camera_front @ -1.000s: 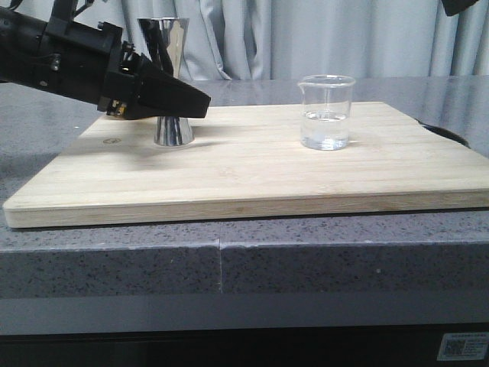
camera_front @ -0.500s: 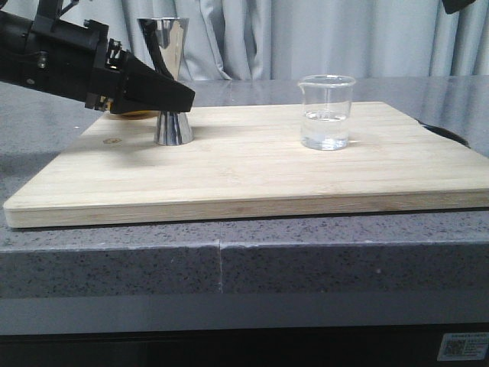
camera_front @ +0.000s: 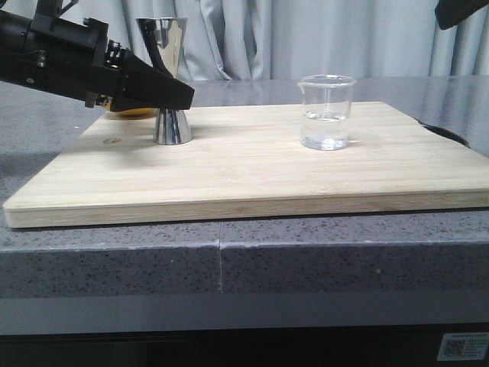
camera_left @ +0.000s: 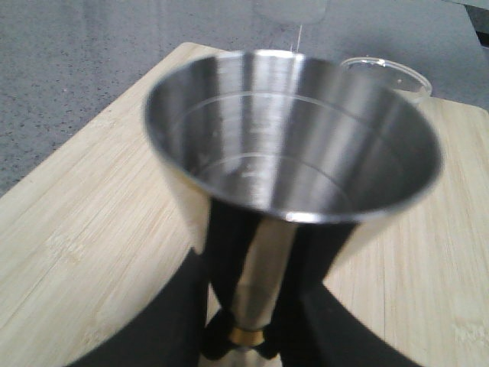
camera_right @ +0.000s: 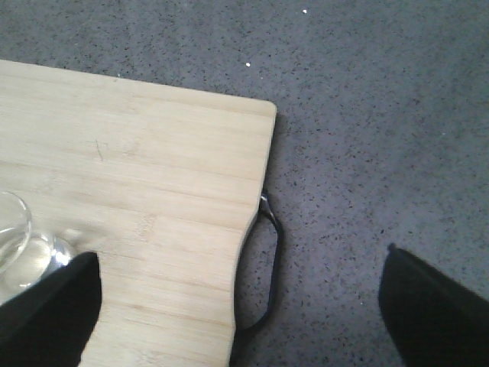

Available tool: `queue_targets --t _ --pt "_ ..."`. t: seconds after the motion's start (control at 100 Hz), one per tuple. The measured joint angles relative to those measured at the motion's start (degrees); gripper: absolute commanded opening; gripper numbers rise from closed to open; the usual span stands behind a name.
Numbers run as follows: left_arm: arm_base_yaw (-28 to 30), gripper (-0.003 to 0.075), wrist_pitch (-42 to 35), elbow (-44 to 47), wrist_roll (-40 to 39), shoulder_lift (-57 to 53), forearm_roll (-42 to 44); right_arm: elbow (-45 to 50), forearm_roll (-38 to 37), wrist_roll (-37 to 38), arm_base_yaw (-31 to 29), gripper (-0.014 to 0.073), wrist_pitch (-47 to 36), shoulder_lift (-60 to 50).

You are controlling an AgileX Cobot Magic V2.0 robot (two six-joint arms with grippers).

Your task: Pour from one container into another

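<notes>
On the wooden board [camera_front: 252, 164] the jigger [camera_front: 170, 80] is standing upright toward the robot's left, and the left gripper [camera_front: 172, 95] is reaching in across its narrow waist. From the left wrist view the two dark fingers [camera_left: 229, 252] are lying on either side of the stem just above the gold band [camera_left: 246, 335]; they are sitting close against the steel, but whether they are actually pinching it or only bracketing it cannot be told. Probably the arm is closing on the jigger there to pick it up, the waist being the easiest place to clasp such a top-heavy shape.

Well apart to the right, the beaker [camera_front: 327, 112] is resting upright on the board, partly filled with clear liquid, and nothing is touching it. The right gripper [camera_right: 237, 306] is hanging high above the board's right end, near the cut-out handle [camera_right: 263, 267]; its fingers are spread wide with nothing between them. In the right wrist view the beaker's rim [camera_right: 14, 229] is showing just beside one finger, so the gripper is sitting off to the beaker's side and not yet around it. The pour is therefore not begun.
</notes>
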Motion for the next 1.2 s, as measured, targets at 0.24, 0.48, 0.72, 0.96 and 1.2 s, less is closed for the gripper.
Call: queue_targets --t 0.24,0.48,0.72,0.96,1.2 --pt "0.0 -0.0018 1.2 0.0 0.0 0.0 0.0 0.0 0.0 -0.5 0.0 0.0666 0.1 0.1" --pt "0.0 -0.0018 4.3 -0.5 -0.9 0.0 -0.2 0.6 0.0 -3.0 0.0 0.0666 1.6 -0.5" --pt "0.0 -0.0019 5.1 -1.8 -2.1 0.0 0.1 5.7 0.3 -5.5 0.0 0.0666 -0.7 -6.8" --pt "-0.3 -0.0018 5.3 -3.3 -2.6 0.0 1.0 16.2 3.2 -7.1 4.5 0.0666 -10.3 -14.9" --pt "-2.8 -0.0018 5.4 -3.5 -2.9 0.0 1.6 27.7 5.8 -7.3 14.8 0.0666 -27.0 -17.1"
